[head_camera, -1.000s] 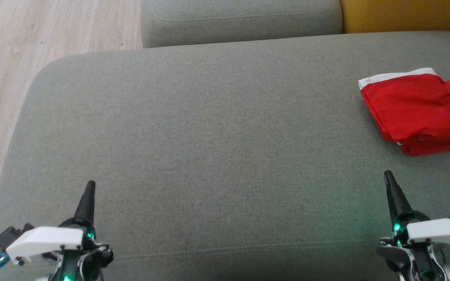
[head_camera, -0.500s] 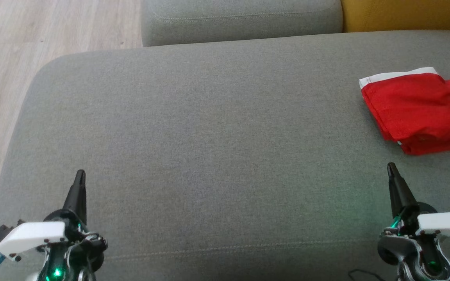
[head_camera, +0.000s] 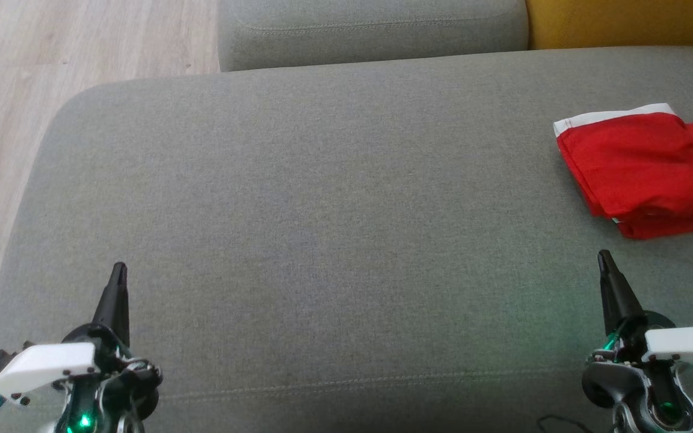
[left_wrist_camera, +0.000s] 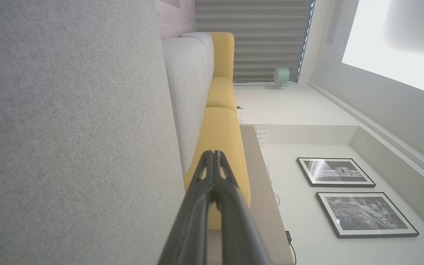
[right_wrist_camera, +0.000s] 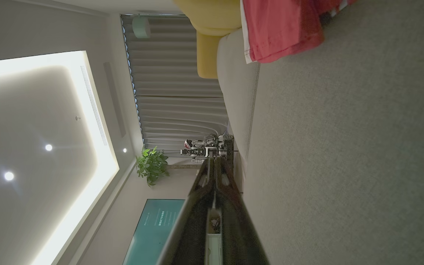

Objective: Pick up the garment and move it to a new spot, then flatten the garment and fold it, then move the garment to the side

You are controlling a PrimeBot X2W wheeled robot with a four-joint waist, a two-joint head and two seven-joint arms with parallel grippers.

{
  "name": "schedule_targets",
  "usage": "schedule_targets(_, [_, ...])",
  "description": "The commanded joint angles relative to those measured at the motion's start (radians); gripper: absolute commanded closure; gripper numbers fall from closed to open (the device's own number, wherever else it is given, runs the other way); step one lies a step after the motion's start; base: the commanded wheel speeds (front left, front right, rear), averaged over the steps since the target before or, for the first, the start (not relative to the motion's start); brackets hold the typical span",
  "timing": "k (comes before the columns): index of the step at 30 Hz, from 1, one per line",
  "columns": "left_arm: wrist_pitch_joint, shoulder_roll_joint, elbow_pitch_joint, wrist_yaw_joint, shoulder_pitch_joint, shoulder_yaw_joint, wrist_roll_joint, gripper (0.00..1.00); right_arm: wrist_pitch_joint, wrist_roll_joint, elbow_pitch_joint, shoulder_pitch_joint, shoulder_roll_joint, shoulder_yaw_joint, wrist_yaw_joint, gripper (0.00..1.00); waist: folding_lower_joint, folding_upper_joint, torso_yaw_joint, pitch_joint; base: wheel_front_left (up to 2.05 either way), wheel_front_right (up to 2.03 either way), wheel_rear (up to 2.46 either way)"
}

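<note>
Both end effectors are sitting with fingers pressed together, gripping nothing. Over the last second the left end effector [head_camera: 119, 267] has been drifting outward and the right end effector [head_camera: 604, 255] edging forward; both are now settling over the grey sofa seat [head_camera: 334, 198]. The red garment [head_camera: 641, 168] is lying folded at the seat's right, well apart from both. In my judgement the task is closing out. The right wrist view is showing the garment's white edge side-on; the left wrist view is instead showing a yellow cushion [left_wrist_camera: 221, 132].

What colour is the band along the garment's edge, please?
White, on the red garment; clearest in the head view.
</note>
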Motion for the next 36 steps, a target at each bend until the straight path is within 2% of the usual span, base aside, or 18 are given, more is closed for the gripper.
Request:
schedule_targets(1, [0.006, 0.008, -0.026, -0.007, -0.059, 0.033, -0.001, 1.00, 0.011, 0.002, -0.032, -0.050, -0.011, 0.016, 0.000, 1.00, 0.0000, 0.0000, 0.000, 0.000, 0.00, 0.00, 0.00])
schedule_targets(36, [0.016, -0.001, -0.025, -0.007, -0.059, 0.046, 0.009, 1.00, 0.021, -0.008, -0.031, -0.051, -0.003, 0.005, 0.000, 1.00, 0.0000, 0.0000, 0.000, 0.000, 0.00, 0.00, 0.00])
